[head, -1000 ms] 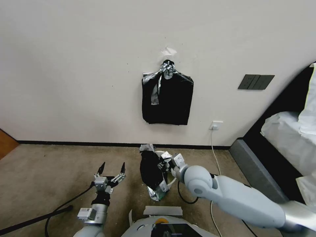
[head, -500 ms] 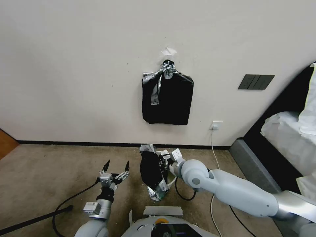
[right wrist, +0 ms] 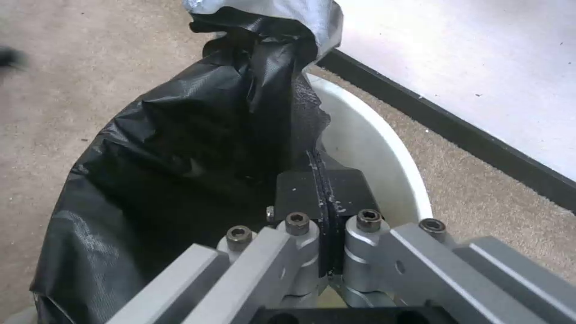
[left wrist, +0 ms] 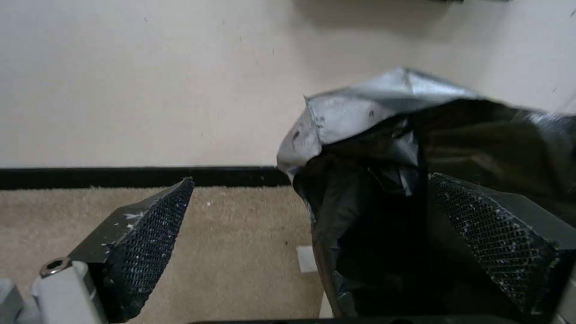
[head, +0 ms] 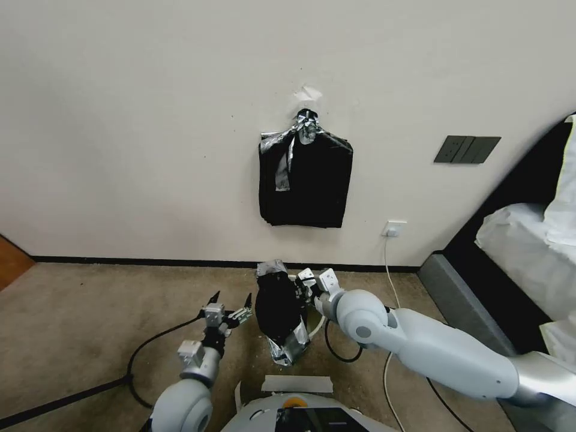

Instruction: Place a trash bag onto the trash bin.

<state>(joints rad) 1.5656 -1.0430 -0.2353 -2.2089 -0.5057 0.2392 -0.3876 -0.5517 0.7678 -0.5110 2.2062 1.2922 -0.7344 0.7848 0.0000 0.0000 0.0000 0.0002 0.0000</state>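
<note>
The right gripper (right wrist: pixel 318 180) has its fingers pinched tight on an edge of the trash bag (right wrist: pixel 180 153), right at the rim of the trash bin (right wrist: pixel 384 148). The bag is thin and slippery, so I think it could slide out of that pinch, or it could tear if it gets pulled too hard. If the right arm tugs sideways, the light little bin might tip over too.

A bit farther off, the left gripper (head: pixel 230 307) is spread wide and holds nothing. In the left wrist view, one finger (left wrist: pixel 498 243) has the dark bag just behind it, and the other finger (left wrist: pixel 150 243) is out over the carpet (left wrist: pixel 240 252). If it squeezes here it may grab a bunch of crinkles and not the edge, and then the bag would not stretch over the rim.

The bag stands up in a tall crumpled lump between the two grippers, with its silvery top (head: pixel 271 267) poking up. The bin sits on the floor close to the wall (head: pixel 150 120). Higher on the wall hangs a flat stack of black bags (head: pixel 305 180)
</note>
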